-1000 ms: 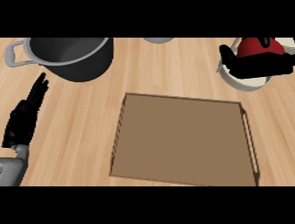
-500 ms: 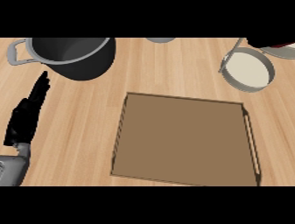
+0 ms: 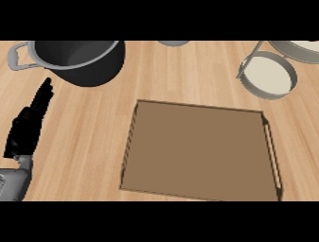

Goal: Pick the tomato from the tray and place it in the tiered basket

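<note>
A flat brown tray [image 3: 200, 153] lies in the middle of the wooden counter with nothing on it. The tiered basket [image 3: 273, 71] stands at the back right, its cream lower tier facing me and an upper tier [image 3: 308, 49] cut by the view's top. No tomato shows anywhere. My left hand [image 3: 29, 123] rests at the left side, fingers straight and pointing away from me, holding nothing. My right hand is out of view.
A dark grey pot [image 3: 78, 59] with a side handle stands at the back left, just beyond my left hand's fingertips. A small grey round thing [image 3: 173, 43] peeks in at the top middle.
One second ago my right hand held the red tomato over the basket. It has since gone up out of the view with the tomato. The view has shifted slightly; my left hand stays put.
</note>
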